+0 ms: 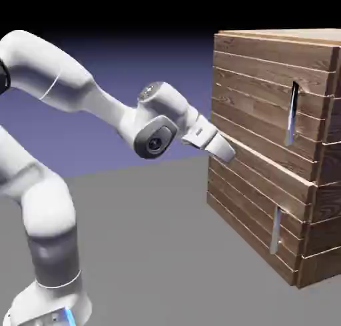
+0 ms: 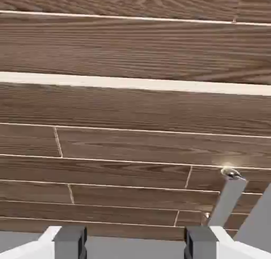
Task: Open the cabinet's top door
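Across the lower half of the exterior view, a plain grey ground surface [image 1: 153, 251]. Filling the right side, from upper to lower right, the brown-planked wooden cabinet [image 1: 266, 131]. At the left, rising from the lower left corner and bending over toward the middle, the white Franka Panda arm [image 1: 53, 211]. In the cabinet's upper part, at the upper right of the frame, the top door [image 1: 256, 98], closed, flush with the cabinet's face. Beneath, at lower right, the lower door [image 1: 250, 188], below a pale seam [image 1: 273, 161]. Right of centre, tilted downward near that seam, the two-finger gripper [image 1: 228, 151]; contact with the wood impossible to tell. On the top door, toward its right edge, an upright slim silver handle [image 1: 292, 115], well apart from the gripper; on the lower door, another slim metal handle [image 1: 276, 230]. At the hand view's bottom edge, grey fingertips [image 2: 69, 242] spread wide, with nothing held between.
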{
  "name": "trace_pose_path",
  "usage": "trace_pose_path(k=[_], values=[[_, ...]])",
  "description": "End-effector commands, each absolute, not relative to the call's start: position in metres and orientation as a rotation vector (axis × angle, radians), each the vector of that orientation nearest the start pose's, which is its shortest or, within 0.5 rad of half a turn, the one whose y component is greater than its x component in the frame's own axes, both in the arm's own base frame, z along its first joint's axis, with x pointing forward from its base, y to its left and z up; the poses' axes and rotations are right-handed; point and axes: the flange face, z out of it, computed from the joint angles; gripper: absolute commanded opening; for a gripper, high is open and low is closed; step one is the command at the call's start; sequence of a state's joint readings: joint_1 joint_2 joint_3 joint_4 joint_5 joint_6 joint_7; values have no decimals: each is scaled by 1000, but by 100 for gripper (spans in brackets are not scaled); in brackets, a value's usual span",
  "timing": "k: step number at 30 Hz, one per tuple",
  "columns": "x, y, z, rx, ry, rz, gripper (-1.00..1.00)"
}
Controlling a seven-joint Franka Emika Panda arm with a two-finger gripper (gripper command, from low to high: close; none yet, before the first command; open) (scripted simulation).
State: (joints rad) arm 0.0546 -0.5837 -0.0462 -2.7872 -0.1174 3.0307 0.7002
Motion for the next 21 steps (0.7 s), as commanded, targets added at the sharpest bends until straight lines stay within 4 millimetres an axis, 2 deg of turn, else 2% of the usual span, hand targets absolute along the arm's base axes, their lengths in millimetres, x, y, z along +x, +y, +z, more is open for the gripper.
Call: trace_pose_path(k=[1, 11, 21], values=[[392, 14, 479, -2580, 702, -1142, 0], [390, 29, 527, -2748, 22, -1423, 0], [385, 28, 561, -2796, -671, -1695, 0]])
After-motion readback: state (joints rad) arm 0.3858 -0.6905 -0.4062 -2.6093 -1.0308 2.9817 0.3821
